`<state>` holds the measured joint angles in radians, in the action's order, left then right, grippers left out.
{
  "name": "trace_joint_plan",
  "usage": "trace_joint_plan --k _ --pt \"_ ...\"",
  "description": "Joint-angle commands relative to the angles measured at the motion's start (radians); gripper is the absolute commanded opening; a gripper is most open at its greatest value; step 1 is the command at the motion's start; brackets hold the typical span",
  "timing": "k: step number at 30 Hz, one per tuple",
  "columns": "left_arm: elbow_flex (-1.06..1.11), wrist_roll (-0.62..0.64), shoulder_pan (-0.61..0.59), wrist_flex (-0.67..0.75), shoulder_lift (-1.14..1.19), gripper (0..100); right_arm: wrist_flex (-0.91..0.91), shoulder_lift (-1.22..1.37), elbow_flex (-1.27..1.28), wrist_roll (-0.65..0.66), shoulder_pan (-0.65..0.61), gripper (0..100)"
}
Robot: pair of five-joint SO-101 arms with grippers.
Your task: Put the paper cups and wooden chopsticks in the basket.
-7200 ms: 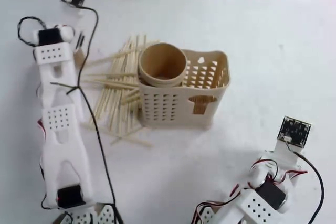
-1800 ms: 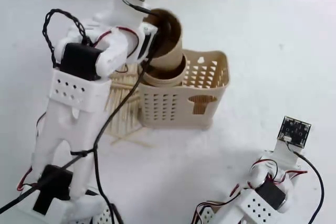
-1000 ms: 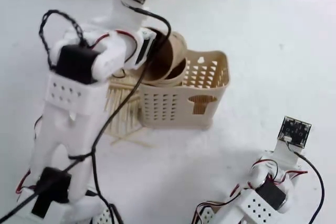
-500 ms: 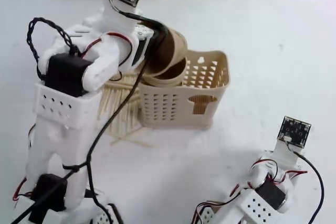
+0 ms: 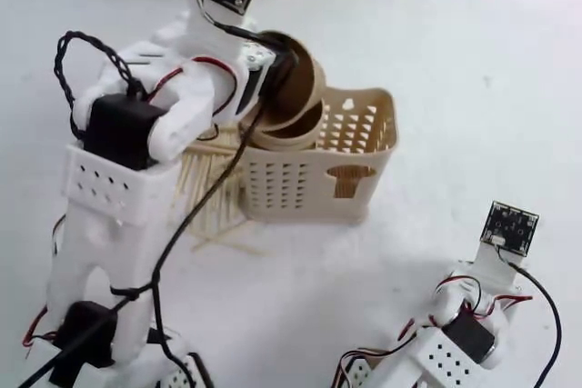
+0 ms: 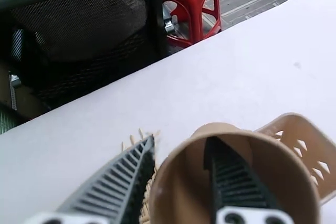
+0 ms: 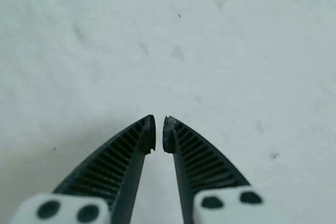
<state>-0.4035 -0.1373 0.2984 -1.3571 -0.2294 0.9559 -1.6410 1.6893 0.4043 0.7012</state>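
Paper cup (image 6: 181,192) rim between left fingers (image 6: 233,182)

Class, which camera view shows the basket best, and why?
The high view: the basket appears nearly whole, with perforated walls and open top. The left wrist view catches just a rim corner behind the paper cup; the right wrist view faces tabletop.

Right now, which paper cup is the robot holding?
The tilted cup on top: the left gripper pinches its wall, one finger inside. The other cup stands upright in the basket beneath it.
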Motion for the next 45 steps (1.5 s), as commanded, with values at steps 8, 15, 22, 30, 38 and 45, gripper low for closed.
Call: trace_joint_plan --k 8,15,22,30,38,45 --pt "0.184 -0.008 -0.091 0.054 -0.045 15 -0.013 -0.004 0.006 -0.008 0.004 4.5" --pt "0.031 -0.008 -0.087 -0.018 -0.041 2 -0.013 -0.004 0.006 -0.008 0.004 4.5" --pt "-0.117 -0.023 -0.038 -0.178 -0.036 2 -0.013 -0.004 0.006 -0.008 0.004 4.5" --pt "-0.129 -0.038 0.090 -0.284 -0.038 2 -0.013 -0.004 0.006 -0.008 0.004 4.5" --pt "-0.124 -0.040 0.101 -0.387 -0.038 2 -0.013 -0.004 0.006 -0.008 0.004 4.5" --pt "-0.121 -0.043 0.097 -0.393 -0.036 3 -0.013 -0.004 0.006 -0.008 0.004 4.5"
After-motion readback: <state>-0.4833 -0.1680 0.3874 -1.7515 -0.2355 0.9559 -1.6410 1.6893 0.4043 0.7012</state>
